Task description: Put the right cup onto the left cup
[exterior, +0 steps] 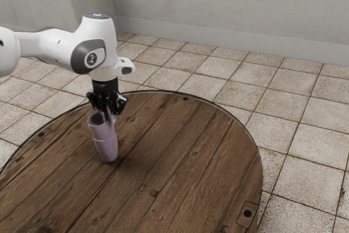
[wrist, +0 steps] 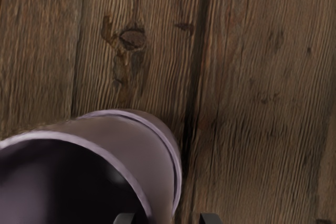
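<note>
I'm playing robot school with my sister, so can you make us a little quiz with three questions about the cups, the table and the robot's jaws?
1. True or false: the jaws are squeezed shut on the rim of the upper cup.

2. Pick one. What does the top of the table look like?
a) shiny glass
b) brown wooden boards
c) white tiles

3. Fill in the missing word: the bottom part of the upper cup is tucked ______ the lower cup.

Key: 1. false; 2. b; 3. inside
</note>
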